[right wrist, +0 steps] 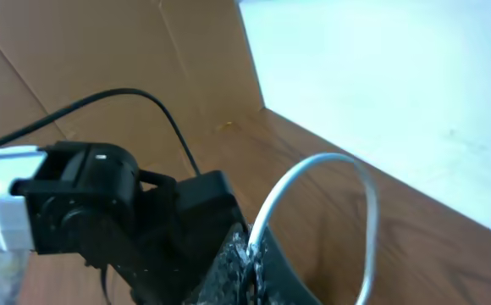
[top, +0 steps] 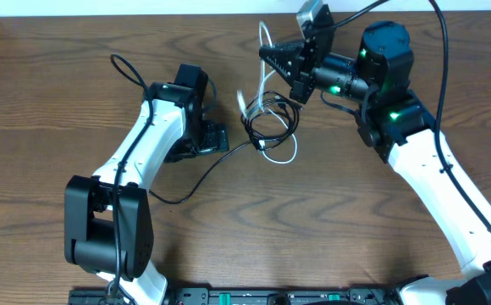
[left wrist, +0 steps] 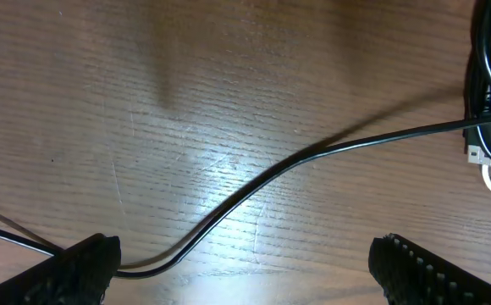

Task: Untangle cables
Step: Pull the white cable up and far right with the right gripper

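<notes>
Jaws of my left gripper (top: 210,138) stand wide above the table (top: 313,237) — one black cable (left wrist: 271,174) passes between them. Further right lies the tangle of cables (top: 271,119); my right gripper (top: 269,57) is clamped on the white cable (right wrist: 313,169), which arches in a loop.

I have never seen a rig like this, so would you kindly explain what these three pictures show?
A left arm and a right arm work at a wooden table. One picture looks down from above; the other two come from a camera on each wrist. A tangle of thin cables lies mid-table, black ones and one white. The right claw is shut on a loop of the white cable. The left claw is open above a black cable, holding nothing.
</notes>
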